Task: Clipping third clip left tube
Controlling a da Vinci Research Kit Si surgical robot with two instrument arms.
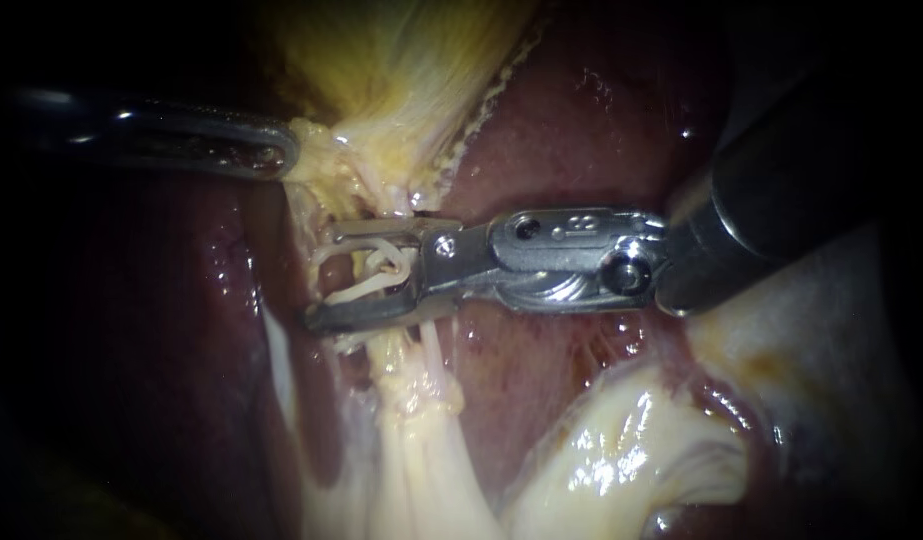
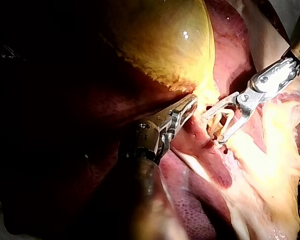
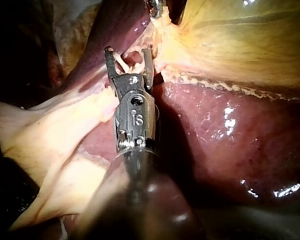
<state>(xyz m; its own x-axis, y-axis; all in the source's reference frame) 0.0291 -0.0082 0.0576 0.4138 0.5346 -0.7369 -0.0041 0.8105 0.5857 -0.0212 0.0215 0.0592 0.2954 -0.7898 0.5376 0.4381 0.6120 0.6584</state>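
While the left instrument (image 1: 279,156) had its jaws clenched on the yellowish neck of the gallbladder (image 1: 401,60), the right instrument (image 1: 321,278) held its jaws released, one either side of the pale tube (image 1: 366,288) just below that neck. I could not tell which of the thin strands (image 1: 386,255) between them was the left one, nor make out any clip. The tube looked soft, thin, wet and easily torn, so I judged it best taken squarely across a bare stretch, closing slowly. The liver (image 1: 561,150) around it glistened, slick, and room was tight.
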